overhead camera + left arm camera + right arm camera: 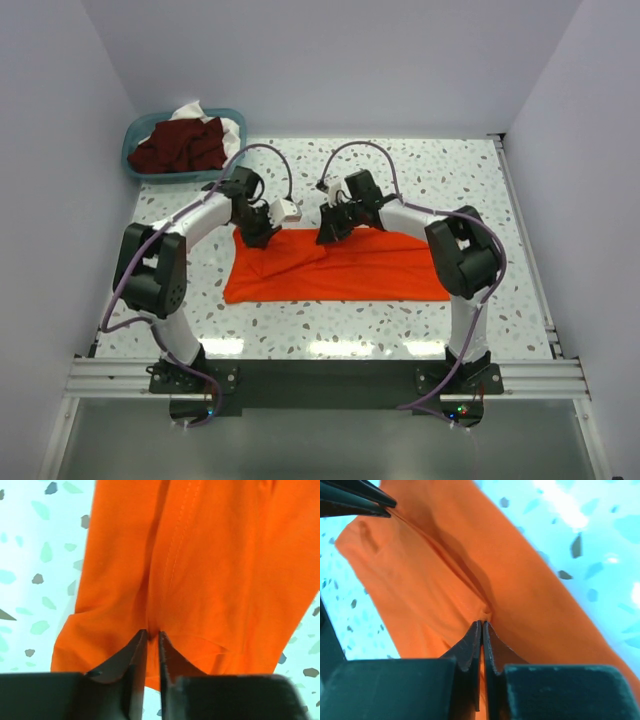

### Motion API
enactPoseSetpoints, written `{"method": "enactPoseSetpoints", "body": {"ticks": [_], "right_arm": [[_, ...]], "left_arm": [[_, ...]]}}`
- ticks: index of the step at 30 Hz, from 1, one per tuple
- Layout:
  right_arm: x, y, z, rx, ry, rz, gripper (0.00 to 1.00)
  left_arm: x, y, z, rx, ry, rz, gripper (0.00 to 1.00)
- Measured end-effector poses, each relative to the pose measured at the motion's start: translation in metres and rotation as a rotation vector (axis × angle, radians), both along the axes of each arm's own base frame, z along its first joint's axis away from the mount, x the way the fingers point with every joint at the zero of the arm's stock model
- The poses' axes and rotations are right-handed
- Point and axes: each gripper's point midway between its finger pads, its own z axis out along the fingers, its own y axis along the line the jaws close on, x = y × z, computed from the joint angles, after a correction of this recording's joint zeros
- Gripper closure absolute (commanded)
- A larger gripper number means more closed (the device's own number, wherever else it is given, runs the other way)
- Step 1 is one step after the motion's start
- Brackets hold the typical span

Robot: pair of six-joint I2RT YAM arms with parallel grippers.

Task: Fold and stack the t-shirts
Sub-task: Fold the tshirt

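Orange-red t-shirt [340, 272] lies spread on the middle of the speckled table [450, 180], its long side running nine to three o'clock. We see the right gripper [328, 235] at its twelve o'clock edge, jaws pressed together on a raised fold. The left gripper [262, 238] sits at eleven o'clock, jaws a sliver apart at a crease; we cannot tell whether it holds. At ten o'clock, a teal basket [135, 150] holds maroon shirts [180, 145] and white cloth [215, 115].

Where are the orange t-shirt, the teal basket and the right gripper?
orange t-shirt [340, 272]: top view, middle of the spread cloth.
teal basket [131, 150]: top view, its left rim.
right gripper [482, 623]: right wrist view, midway between its fingertips.
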Motion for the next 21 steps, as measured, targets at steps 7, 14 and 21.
{"method": "enactPoseSetpoints", "body": {"ticks": [7, 14, 21], "right_arm": [[0.017, -0.016, -0.002, -0.111, -0.061, -0.062, 0.51], [0.037, -0.080, 0.033, -0.275, -0.145, -0.074, 0.66], [0.030, -0.184, 0.024, -0.573, -0.113, -0.076, 0.68]], "left_arm": [[0.007, 0.003, 0.000, -0.004, -0.008, 0.048, 0.58], [-0.004, -0.007, 0.032, -0.082, -0.014, 0.142, 0.59], [-0.039, -0.038, 0.016, -0.058, 0.108, 0.181, 0.60]]}}
